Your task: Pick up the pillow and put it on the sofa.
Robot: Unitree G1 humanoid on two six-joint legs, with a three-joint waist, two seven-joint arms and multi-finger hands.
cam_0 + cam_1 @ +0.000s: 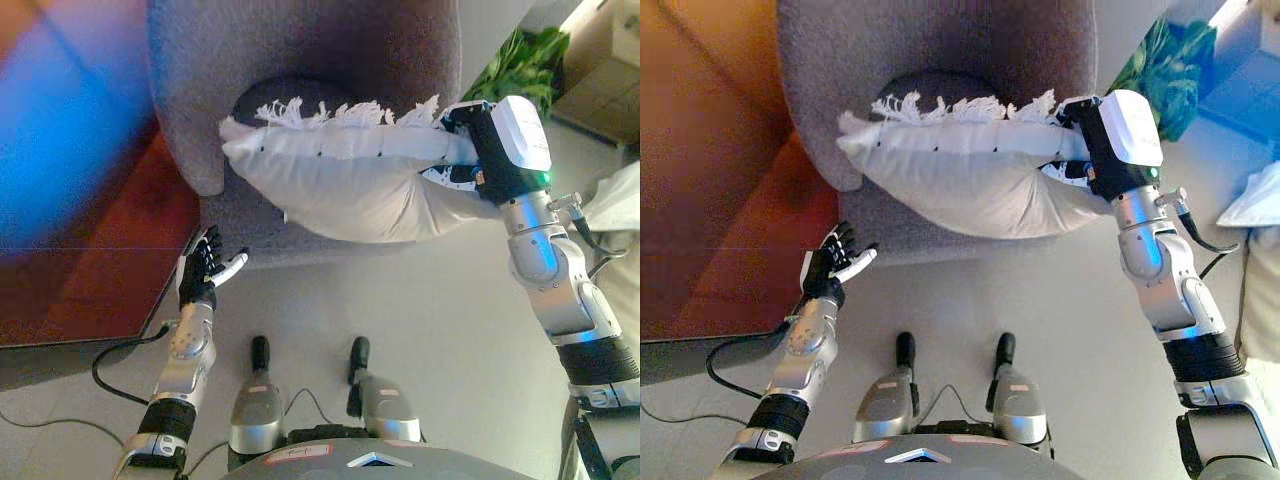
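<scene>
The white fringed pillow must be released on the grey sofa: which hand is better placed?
The right hand: it grips the pillow over the sofa. Left hand is open, apart.

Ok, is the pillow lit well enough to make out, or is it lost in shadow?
Left eye view: the pillow is brightly lit, its fringe clear against a dark patch of the sofa. Right eye view: much the same, its underside somewhat shaded, and the right hand plainly visible gripping its end.
</scene>
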